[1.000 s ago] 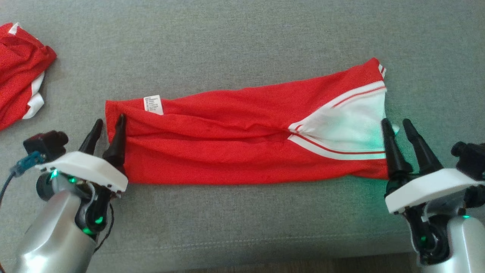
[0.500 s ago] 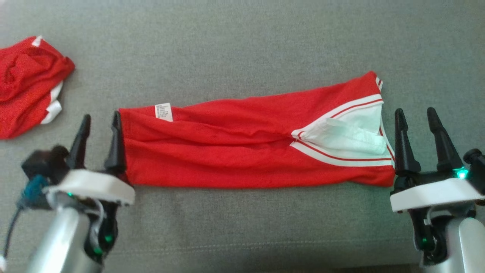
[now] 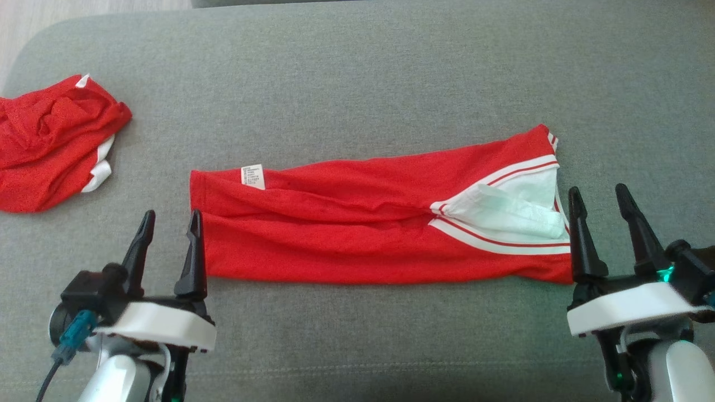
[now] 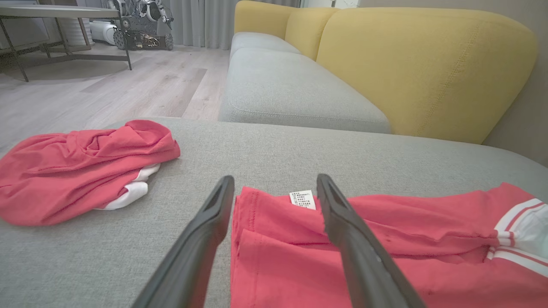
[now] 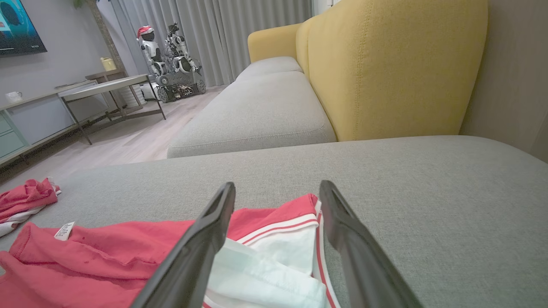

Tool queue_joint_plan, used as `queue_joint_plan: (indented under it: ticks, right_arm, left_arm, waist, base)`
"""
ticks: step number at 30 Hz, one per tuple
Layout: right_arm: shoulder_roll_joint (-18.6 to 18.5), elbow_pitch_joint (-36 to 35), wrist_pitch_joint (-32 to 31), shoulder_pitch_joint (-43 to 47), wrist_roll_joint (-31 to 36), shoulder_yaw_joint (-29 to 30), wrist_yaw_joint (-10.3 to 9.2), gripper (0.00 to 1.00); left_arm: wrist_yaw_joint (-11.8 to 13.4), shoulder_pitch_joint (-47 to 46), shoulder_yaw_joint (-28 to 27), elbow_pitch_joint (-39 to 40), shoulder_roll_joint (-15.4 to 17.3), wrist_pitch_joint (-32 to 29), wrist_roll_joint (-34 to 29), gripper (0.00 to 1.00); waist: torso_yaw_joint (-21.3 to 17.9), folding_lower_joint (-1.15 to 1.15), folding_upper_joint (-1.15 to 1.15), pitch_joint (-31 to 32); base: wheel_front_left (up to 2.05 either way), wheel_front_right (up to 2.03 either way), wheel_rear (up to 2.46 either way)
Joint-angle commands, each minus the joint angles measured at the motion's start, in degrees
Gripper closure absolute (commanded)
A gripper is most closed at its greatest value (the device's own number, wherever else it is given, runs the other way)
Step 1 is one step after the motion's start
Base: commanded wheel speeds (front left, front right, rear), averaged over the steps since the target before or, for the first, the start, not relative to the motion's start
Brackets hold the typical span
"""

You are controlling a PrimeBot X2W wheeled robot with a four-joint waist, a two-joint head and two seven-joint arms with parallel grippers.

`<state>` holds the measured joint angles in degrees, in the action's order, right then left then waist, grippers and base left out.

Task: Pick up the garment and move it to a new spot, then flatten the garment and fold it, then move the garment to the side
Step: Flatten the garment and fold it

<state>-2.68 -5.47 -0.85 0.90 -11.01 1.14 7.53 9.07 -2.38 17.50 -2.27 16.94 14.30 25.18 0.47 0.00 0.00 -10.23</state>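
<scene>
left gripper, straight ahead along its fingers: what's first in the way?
The red garment, its left end. The left gripper straddles that edge: inner finger over cloth, outer over bare cushion. Height is unclear, so it might skim above.

- Right gripper (image 3: pixel 596 191): jaws spread wider than a second ago. It has risen, off the right end of the garment (image 3: pixel 346 234).
- Left gripper (image 3: pixel 172 214): also risen.
- White panel (image 3: pixel 514 215): was stretched flat, now slack with a crumpled fold.
- Head camera: shifted, bringing the cushion's far left corner into frame.
</scene>
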Motion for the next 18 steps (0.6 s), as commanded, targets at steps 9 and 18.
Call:
queue_joint_plan:
  ticks: [9,18]
  right_arm:
    - [-0.21,-2.22,-0.57,-0.77,-0.22,-1.31,-0.04,0.0]
    - [-0.2,1.24,-1.58,-2.84,0.56,0.57,-0.04,0.0]
  left_arm:
    - [-0.19,-1.21,-3.23,2.42,0.41,0.7,-0.97,0.0]
    - [-1.2,-3.28,-2.64,2.32,-0.42,0.7,-1.36,0.0]
  waist:
    - [0.23,0.0,0.0,-0.27]
    - [1.33,0.0,0.0,-2.29]
  base:
    - [0.0,0.0,0.0]
    - [0.0,0.0,0.0]
